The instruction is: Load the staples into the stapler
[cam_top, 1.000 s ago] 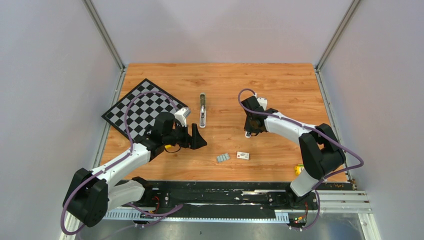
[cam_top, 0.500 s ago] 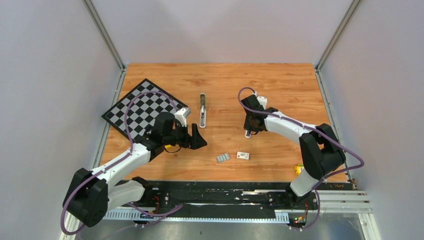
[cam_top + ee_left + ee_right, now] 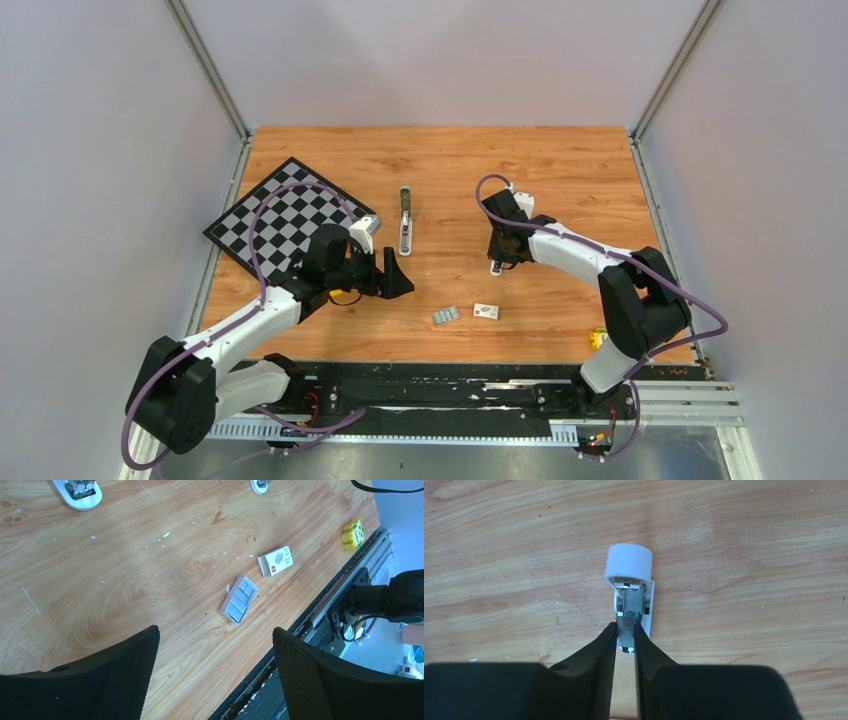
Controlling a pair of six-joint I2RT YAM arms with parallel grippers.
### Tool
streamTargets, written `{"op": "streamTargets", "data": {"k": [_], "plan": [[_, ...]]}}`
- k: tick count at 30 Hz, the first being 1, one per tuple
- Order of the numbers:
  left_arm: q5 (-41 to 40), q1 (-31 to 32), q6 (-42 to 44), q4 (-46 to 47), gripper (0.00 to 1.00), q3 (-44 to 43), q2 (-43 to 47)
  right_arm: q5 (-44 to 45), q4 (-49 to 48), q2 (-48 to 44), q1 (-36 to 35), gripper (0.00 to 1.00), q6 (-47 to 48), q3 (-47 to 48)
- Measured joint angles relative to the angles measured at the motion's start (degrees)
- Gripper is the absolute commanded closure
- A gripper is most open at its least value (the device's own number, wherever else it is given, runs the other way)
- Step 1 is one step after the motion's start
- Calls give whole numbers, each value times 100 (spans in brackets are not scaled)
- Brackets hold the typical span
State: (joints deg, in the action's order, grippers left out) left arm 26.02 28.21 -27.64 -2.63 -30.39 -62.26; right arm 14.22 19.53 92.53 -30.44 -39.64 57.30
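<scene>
left gripper [image 3: 215, 635] spread wide, empty, left of staples [image 3: 239, 600] lying just beside box [image 3: 275, 561]. right gripper [image 3: 625, 630] pinching strip of staples at open white stapler beyond box. other stapler [image 3: 405, 222] lies open, far-left of box.

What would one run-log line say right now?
left hand: open, empty; right hand: shut on strip of staples at stapler; other staples: on table; stapler: on table

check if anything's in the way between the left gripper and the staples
Nothing visible is in the way. The left gripper is open and faces the staples across bare tabletop. The white box lies just beyond the staples, apart from them and out of the path.
</scene>
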Motion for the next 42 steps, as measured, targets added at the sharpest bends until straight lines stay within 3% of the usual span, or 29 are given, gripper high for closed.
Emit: {"op": "streamTargets", "data": {"k": [42], "plan": [[83,0,0,107,13,0,0,57,2,96,2,81,9,-4]]}}
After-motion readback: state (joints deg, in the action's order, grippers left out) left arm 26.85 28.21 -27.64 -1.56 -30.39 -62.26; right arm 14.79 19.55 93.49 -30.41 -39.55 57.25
